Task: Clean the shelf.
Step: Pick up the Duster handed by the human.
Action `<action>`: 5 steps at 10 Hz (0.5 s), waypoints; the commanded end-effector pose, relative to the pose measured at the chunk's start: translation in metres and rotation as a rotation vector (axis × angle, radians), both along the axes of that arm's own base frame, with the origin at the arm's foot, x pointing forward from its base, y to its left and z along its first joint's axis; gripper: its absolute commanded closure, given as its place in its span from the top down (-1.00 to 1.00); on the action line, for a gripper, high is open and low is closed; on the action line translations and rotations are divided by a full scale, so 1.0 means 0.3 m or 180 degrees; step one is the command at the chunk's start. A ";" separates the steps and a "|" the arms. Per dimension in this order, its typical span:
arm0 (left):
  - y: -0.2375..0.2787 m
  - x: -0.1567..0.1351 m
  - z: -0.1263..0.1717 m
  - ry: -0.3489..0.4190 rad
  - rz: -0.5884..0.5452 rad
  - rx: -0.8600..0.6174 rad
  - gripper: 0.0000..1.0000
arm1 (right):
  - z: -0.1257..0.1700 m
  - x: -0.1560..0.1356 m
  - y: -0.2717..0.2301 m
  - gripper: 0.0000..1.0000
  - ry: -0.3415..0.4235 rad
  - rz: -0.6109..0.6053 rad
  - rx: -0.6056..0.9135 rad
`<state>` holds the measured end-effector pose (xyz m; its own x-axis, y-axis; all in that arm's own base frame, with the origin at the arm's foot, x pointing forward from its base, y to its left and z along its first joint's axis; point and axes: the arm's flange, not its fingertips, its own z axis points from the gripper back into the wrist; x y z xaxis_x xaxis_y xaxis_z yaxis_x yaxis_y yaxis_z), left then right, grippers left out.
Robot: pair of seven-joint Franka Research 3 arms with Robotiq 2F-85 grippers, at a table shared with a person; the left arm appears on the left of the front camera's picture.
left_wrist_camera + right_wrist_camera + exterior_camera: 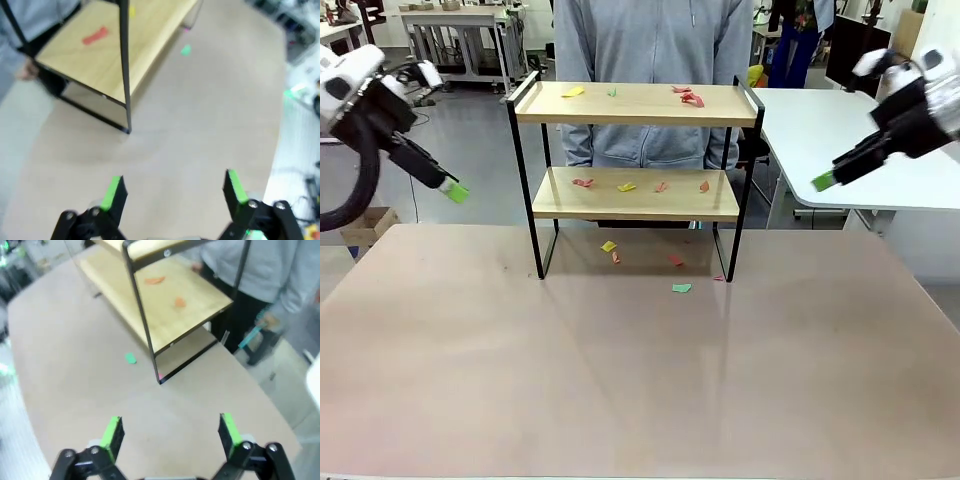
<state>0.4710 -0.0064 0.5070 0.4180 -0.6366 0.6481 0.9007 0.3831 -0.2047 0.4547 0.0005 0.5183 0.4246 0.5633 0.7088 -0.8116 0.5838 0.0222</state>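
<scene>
Front view: your shelf point(636, 104) stands at the far middle of the table point(620, 380), with little coloured scraps point(626, 186) on both boards and under it. Your left claw point(455, 190) and right claw point(823, 181) hang out at the sides, spread wide and empty, ready to reach in. Mind the thin black legs point(527, 200) and the person point(650, 50) behind.

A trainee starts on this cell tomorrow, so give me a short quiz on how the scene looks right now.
1. True or false: the left pincer and the right pincer are both open and empty.
2. Around the shelf, where do coloured scraps lie? A top board only; B both boards only; C both boards and the table.
3. How many wooden boards does the shelf have?
Key: 1 true; 2 C; 3 two.
</scene>
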 end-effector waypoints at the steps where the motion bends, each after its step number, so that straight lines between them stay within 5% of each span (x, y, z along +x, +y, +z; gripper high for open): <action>1: 0.105 0.194 -0.096 0.0069 -0.0562 -0.0446 1.00 | -0.092 0.184 -0.118 1.00 0.0110 0.0741 0.0246; 4: 0.142 0.247 -0.208 -0.0411 -0.0712 -0.1048 1.00 | -0.218 0.220 -0.200 1.00 -0.0346 0.0716 0.0438; 5: 0.129 0.199 -0.216 -0.0465 -0.0674 -0.0814 1.00 | -0.129 0.128 -0.172 1.00 -0.0207 0.0748 0.0375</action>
